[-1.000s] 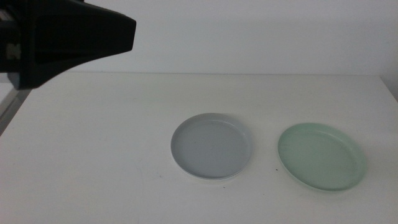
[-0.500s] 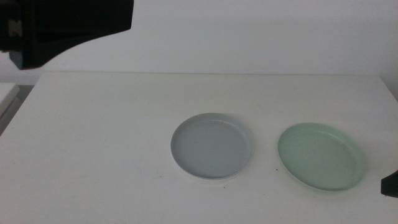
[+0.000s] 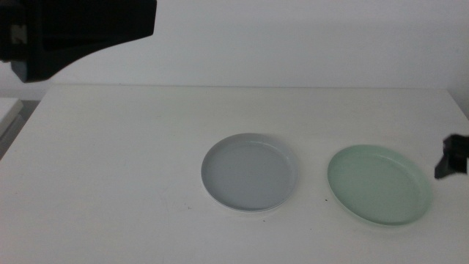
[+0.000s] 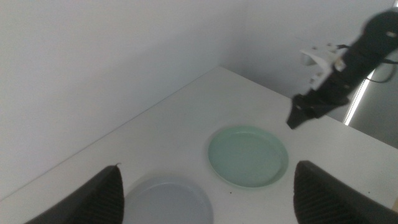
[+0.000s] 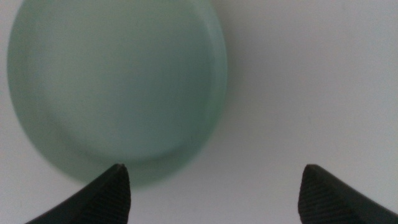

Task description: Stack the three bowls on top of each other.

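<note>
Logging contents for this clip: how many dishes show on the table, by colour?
Grey bowl: 1, with a white rim under it, apparently the white bowl: 1
Mint green bowl: 1
Total: 3 bowls; the right claw hovers open by the green one, the left claw open, raised.

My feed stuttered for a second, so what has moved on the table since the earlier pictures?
The right gripper came in from the right edge and descended toward the mint green bowl, jaws open, holding nothing. The left arm drew back slightly at upper left. The grey bowl, nested on a white one, and the green bowl stayed put.
</note>
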### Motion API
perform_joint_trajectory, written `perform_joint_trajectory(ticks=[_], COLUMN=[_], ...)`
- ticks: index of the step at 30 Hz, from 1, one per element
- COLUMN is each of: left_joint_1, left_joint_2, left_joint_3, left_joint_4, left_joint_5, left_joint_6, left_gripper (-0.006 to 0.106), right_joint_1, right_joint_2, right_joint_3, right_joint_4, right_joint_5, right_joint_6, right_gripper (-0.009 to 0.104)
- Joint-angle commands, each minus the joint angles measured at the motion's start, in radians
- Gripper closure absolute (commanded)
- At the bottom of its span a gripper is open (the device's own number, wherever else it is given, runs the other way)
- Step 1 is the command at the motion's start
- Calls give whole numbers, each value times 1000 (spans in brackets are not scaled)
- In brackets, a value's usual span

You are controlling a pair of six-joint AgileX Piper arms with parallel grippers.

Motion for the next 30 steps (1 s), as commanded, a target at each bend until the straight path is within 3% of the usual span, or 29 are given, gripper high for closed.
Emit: perform_joint_trajectory(ticks=[1,7,14,22,25,29,30], left_joint_1=[-5,-5,-5,-5,-5,-5,-5], left_joint_2=[1,1,1,1,1,1,1], left_joint_3=[3,3,3,3,3,3,3], left_joint_4=[-1,-1,-1,4,27,56,56], left_joint_5=[-9,-9,-9,9,21,37,42], left_joint_6=[-7,-7,-7,-7,-5,-5,-5], left_gripper=[7,7,7,7,7,7,7], right_joint_1=[-31,-36,-36,-36,-36,-36,-37], right_joint_2=[84,285,422,506,517,512,504], right_joint_3=[-64,-162,-171,-171,-171,-171,-172], right_joint_4=[44,46,41,50,50,36,29], right_joint_5=[-15,-42,-114,-150,-157,-158,-152], right_joint_6=[-51,-82,-102,-105,-105,-108,-108], right_gripper=[2,4,22,32,51,97,97])
